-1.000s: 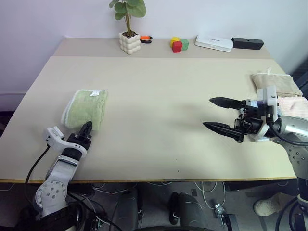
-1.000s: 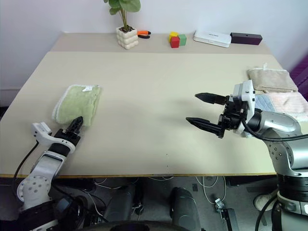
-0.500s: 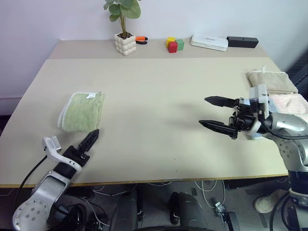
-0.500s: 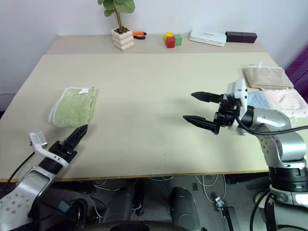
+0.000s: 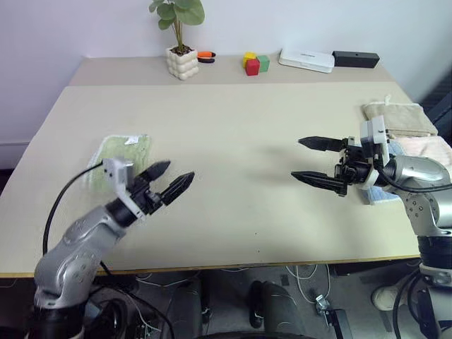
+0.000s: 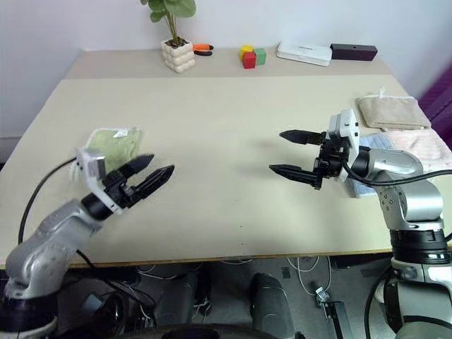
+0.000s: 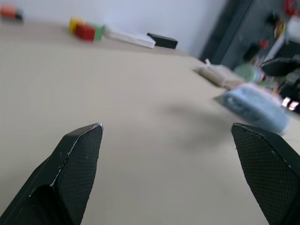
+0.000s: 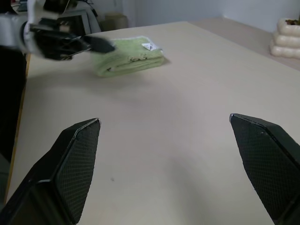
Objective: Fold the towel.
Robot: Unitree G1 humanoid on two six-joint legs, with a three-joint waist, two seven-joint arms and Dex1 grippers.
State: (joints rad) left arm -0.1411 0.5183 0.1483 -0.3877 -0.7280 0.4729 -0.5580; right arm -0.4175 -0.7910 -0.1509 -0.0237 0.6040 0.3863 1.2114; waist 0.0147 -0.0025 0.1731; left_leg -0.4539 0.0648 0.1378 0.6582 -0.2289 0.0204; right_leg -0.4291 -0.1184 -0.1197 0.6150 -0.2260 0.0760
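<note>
The towel [image 5: 131,147] is light green and lies folded on the left part of the table [image 5: 233,120], with a small white tag at its far edge. It also shows in the right wrist view [image 8: 131,56]. My left gripper [image 5: 180,170] hovers open just right of and in front of the towel, pointing toward the table's middle, with nothing between its fingers. Its wrist hides the towel's near edge. My right gripper [image 5: 296,157] hangs open and empty over the right part of the table, pointing left toward the other gripper.
Folded beige [image 5: 399,119], pink [image 5: 425,150] and light blue [image 7: 253,104] towels lie at the table's right edge. A potted plant [image 5: 182,62], an orange tool [image 5: 206,56], coloured blocks [image 5: 254,63], a white box [image 5: 306,61] and a black box [image 5: 355,59] line the far ledge.
My left gripper has risen from the table's front edge, swung right, rolled and spread its fingers wide. The right gripper has stayed about where it was.
</note>
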